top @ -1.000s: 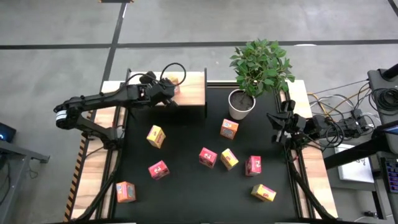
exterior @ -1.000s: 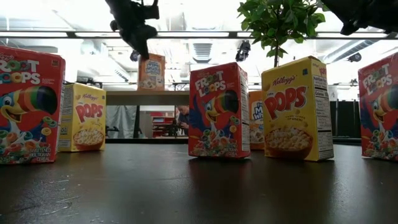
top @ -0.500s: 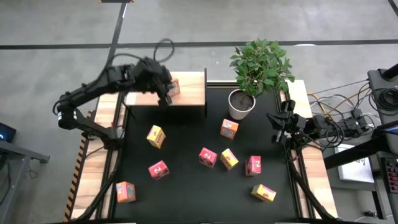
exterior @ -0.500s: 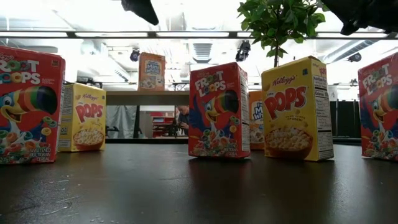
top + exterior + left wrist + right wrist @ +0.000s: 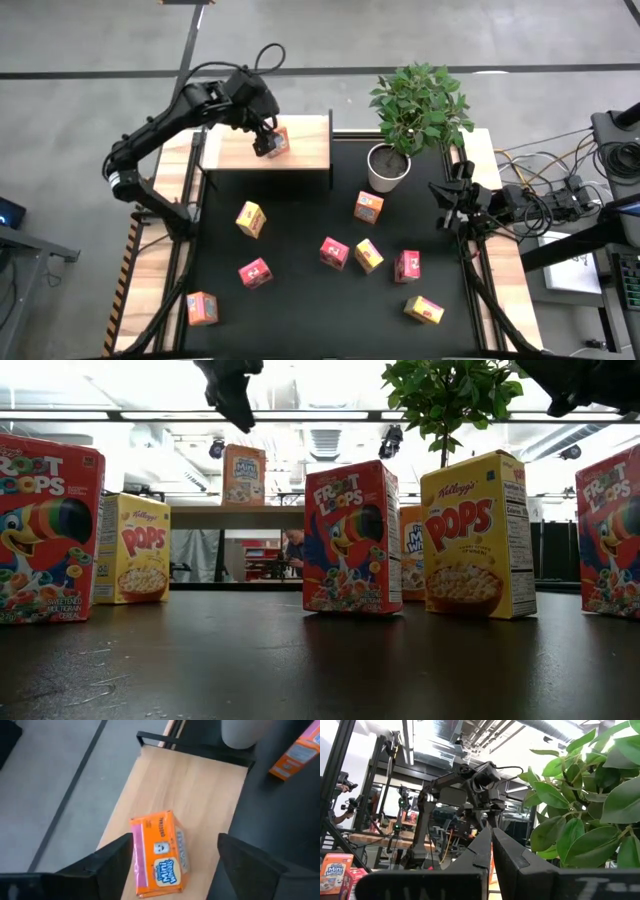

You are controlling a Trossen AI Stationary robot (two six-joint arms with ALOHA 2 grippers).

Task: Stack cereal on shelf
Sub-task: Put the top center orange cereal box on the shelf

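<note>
Left hand (image 5: 262, 130): risen off the orange cereal box (image 5: 276, 141), now hovering spread and empty above it; box upright on the shelf (image 5: 300, 150), apparently released as placed.

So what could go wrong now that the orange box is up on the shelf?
The left claw hangs open right above the orange box, fingers either side. If it swings sideways as it leaves, it might knock the box off the shelf. The box also stands alone there, upright, so a bump could tip it. Later, the orange box beside the plant pot may be awkward to grab without brushing the pot.
</note>
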